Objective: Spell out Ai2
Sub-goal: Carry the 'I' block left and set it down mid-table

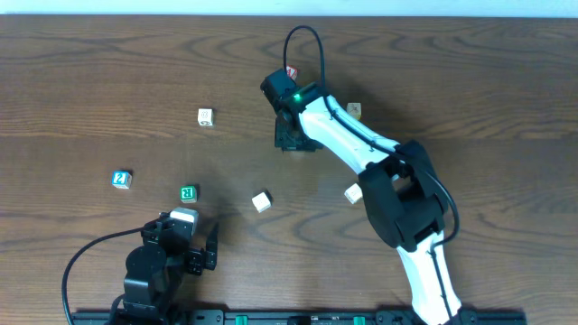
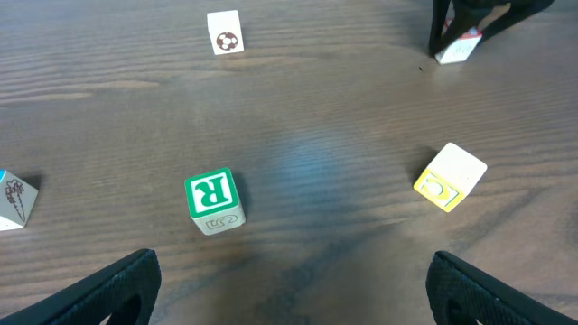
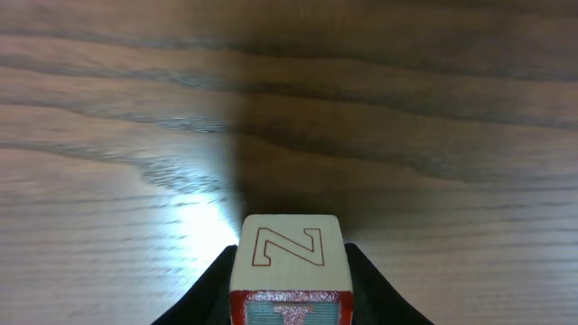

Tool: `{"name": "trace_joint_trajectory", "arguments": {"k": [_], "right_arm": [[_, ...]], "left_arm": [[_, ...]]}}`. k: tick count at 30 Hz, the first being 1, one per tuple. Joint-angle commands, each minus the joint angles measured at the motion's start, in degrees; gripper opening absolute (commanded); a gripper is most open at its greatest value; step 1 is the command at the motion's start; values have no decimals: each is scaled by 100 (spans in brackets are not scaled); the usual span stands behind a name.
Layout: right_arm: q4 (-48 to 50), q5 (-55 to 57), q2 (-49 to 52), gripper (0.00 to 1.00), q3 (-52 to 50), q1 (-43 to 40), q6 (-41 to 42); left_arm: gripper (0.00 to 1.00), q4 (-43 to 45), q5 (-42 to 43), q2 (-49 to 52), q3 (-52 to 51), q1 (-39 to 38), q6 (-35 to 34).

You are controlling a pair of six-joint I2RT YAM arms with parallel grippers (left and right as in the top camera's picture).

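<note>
One block [image 3: 289,248] is pinched in the right pincer [image 1: 293,135], far centre of the counter [image 1: 90,72] — prob. the place step. Its top mark reads Z, N or a sideways 2; can't tell which. Next move needs a square set-down right here, then a release. Left pincer [image 2: 293,293] is spread, near left. In the overhead view the arm hides the block — lifted or not is unclear.

table [image 1: 90,90]: dark brown wood grain | far edge: pale strip [image 1: 289,7] | light: soft glare [image 3: 194,226] on tabletop
</note>
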Motion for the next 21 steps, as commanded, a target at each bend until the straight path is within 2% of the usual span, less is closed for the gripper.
{"name": "trace_joint_trajectory", "arguments": {"k": [1,7,8,9,13,21], "right_arm": [[-22,39,111,2,-46,-15,-70],[4,35,111,2,-44,-22,-68],[4,37,111,9,-44,-22,-70],[7,37,111,25,-44,-15,-70],[4,37,111,47,-44,-9,-70],[11,15,111,67,-39,-9,-70]], "left_arm": [[96,7,-22,-37,-37,24,39],[96,4,-22,-37,-37,24,39],[95,7,-22,-37,-35,24,37],[95,4,-22,-37,-37,24,37],[95,4,-22,-37,-35,24,37],[95,4,-22,-37,-35,24,37]]}}
